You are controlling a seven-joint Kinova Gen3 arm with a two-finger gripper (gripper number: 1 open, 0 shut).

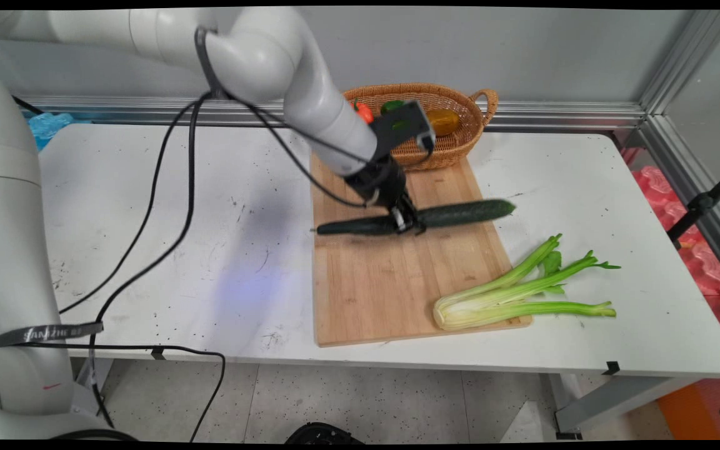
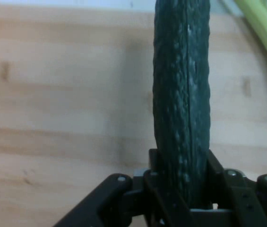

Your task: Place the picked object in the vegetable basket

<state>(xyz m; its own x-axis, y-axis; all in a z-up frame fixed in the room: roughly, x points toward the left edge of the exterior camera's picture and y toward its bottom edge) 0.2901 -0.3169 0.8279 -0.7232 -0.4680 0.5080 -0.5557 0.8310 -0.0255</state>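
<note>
A long dark green cucumber (image 1: 460, 214) lies crosswise over the wooden cutting board (image 1: 391, 287), its right end past the board's right edge. My gripper (image 1: 406, 224) is shut on the cucumber at its middle. In the hand view the cucumber (image 2: 182, 94) runs up from between the black fingers (image 2: 217, 170), with the board (image 2: 57, 104) beneath it. Whether the cucumber rests on the board or hangs just above it I cannot tell.
A bunch of celery (image 1: 516, 290) lies at the board's near right corner, stalks (image 2: 265, 33) reaching right over the table. A wicker basket (image 1: 460, 140) with vegetables stands behind the board by the wall. Black cables (image 1: 166, 206) hang over the table's left part.
</note>
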